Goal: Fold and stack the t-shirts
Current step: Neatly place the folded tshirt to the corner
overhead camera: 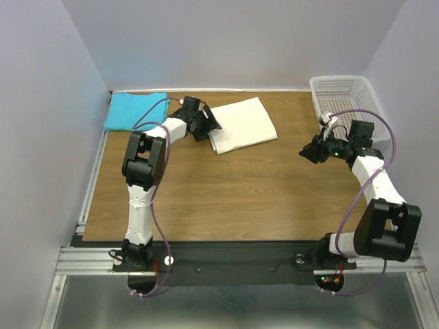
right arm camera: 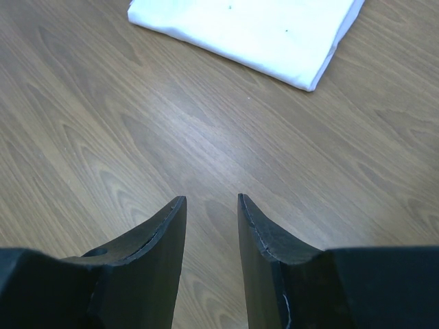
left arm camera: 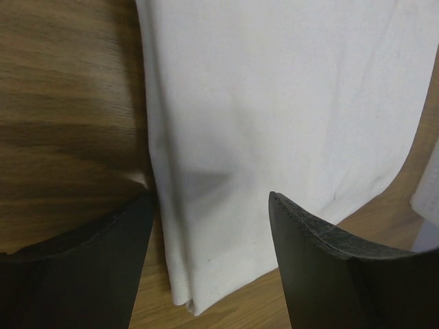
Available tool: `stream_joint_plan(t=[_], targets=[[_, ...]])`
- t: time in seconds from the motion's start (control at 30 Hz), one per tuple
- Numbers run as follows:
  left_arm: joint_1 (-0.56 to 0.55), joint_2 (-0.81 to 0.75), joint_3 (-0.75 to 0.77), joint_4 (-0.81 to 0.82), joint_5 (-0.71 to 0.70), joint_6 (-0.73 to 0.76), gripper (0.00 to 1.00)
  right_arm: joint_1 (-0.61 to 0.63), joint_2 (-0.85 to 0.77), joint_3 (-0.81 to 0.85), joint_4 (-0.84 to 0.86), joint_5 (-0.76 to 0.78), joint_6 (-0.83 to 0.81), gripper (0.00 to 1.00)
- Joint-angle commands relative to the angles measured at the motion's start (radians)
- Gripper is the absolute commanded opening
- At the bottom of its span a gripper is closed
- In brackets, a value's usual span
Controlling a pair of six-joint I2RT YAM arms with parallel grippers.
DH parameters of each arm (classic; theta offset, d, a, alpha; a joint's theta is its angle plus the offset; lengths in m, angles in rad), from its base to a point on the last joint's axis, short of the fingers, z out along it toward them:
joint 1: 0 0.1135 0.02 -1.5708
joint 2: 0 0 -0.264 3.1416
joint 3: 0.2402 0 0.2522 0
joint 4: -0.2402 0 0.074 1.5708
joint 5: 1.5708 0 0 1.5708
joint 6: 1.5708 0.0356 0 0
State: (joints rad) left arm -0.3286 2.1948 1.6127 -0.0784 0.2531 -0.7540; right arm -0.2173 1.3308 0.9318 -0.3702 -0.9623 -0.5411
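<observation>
Top external: what's on the table (overhead camera: 240, 199)?
— Cream-white t-shirt (overhead camera: 243, 125) folded far centre, turquoise-blue t-shirt (overhead camera: 136, 110) far left, well apart, not yet stacked.
— Grippers?
— Left gripper (overhead camera: 208, 125), jaws wide apart, straddles the cream shirt's left edge, probably to lift it. Right gripper (overhead camera: 312, 152), slightly parted and empty, hovers over bare wood.

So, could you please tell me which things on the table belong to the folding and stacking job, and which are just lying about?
Part of the job:
- cream-white t-shirt, folded, far middle of the table
- turquoise t-shirt, folded, far left corner

Just lying about:
- white mesh basket, far right corner
</observation>
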Motion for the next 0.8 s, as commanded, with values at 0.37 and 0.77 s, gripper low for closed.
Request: stream_joint_plan(t=[0.37, 0.77], targets=[[-0.072, 0.14, 0.204, -0.166, -0.058, -0.067, 0.75, -0.014, -0.008, 0.01, 0.017, -0.018, 0.01, 0.42], [-0.075, 0.178, 0.193, -0.084, 0.026, -0.036, 0.66, -0.022, -0.01, 0.012, 0.017, -0.021, 0.012, 0.42]])
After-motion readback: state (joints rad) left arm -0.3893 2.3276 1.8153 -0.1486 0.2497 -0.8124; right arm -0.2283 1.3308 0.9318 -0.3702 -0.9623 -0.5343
